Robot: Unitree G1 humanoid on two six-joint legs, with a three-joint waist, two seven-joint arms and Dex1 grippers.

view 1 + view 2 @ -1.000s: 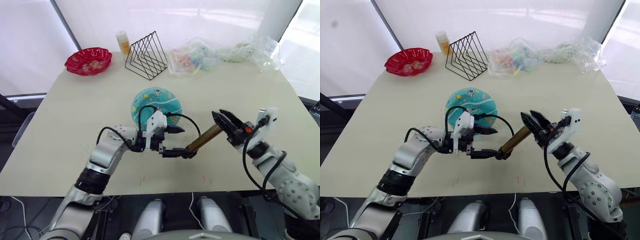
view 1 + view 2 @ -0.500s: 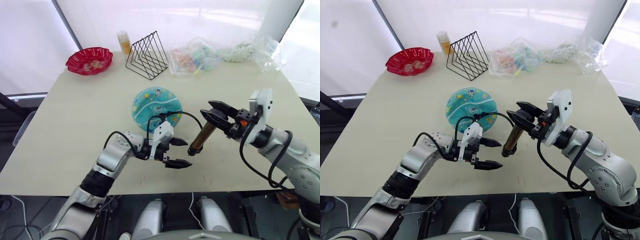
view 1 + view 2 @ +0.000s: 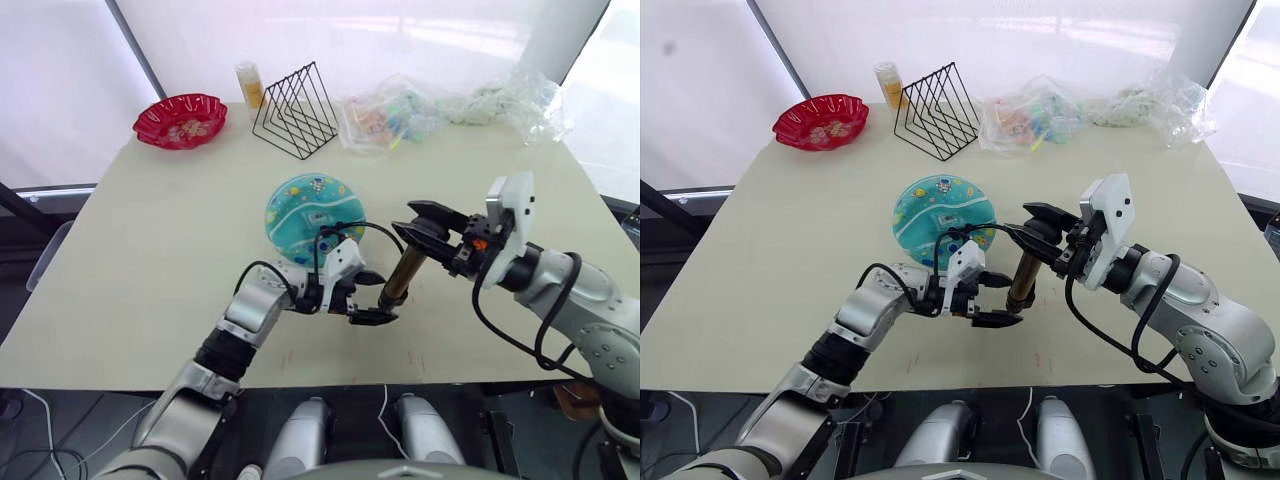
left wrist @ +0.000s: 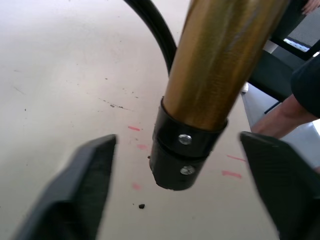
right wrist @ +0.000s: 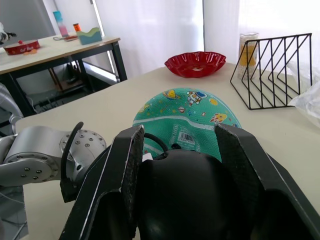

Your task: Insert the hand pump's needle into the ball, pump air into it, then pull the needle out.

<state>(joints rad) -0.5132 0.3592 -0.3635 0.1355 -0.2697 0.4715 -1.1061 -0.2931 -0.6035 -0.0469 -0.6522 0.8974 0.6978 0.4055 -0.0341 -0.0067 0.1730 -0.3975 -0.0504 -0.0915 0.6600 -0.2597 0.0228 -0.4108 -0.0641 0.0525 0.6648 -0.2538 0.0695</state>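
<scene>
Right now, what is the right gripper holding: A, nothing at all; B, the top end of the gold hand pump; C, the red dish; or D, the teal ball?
B. The right gripper has its fingers closed around the black top end of the hand pump, which hangs nearly upright above the table, while the ball lies apart behind it.

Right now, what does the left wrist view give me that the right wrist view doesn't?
Left wrist alone: the hand pump seen close, its black lower end cap sitting between the left gripper's open fingers, red marks on the table. Right wrist alone: the ball, the red dish, the wire rack, and the right gripper around the pump's black top. Shared: the pump and the tabletop.
</scene>
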